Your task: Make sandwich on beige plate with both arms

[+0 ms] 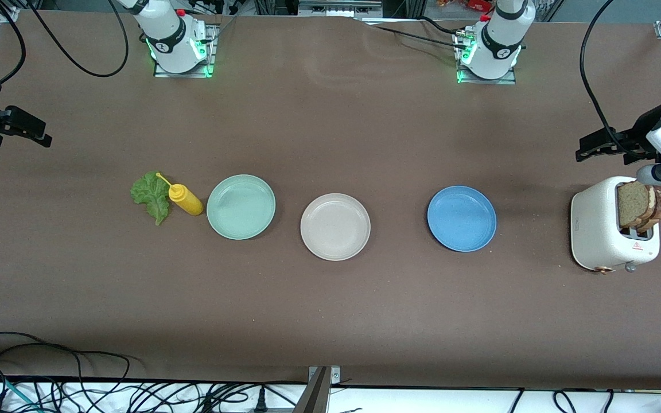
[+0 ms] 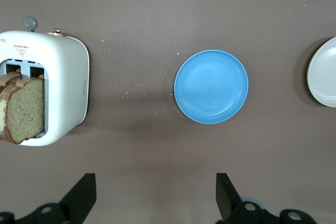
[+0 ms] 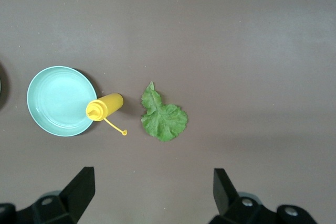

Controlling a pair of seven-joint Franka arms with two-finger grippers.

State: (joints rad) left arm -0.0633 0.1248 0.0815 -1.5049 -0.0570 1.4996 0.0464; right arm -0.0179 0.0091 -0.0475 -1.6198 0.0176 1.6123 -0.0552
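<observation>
Looking over the table, I am seeing the beige plate (image 1: 335,226) lying bare between two other plates. I am judging the bread slices (image 1: 640,205), standing in the toaster (image 1: 606,232), light and crumbly, best pinched by the crust; the lettuce leaf (image 1: 151,196) is limp. The left gripper (image 1: 591,146) is hanging wide open, empty, above the toaster; the right gripper (image 1: 20,129) likewise, over bare table near the lettuce.

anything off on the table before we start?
Only small things. The lettuce leaf lies on the bare table, not on a plate, beside the yellow squeeze bottle, whose cap hangs open on its strap. Crumbs are scattered around the toaster. The three plates sit flat and empty.
</observation>
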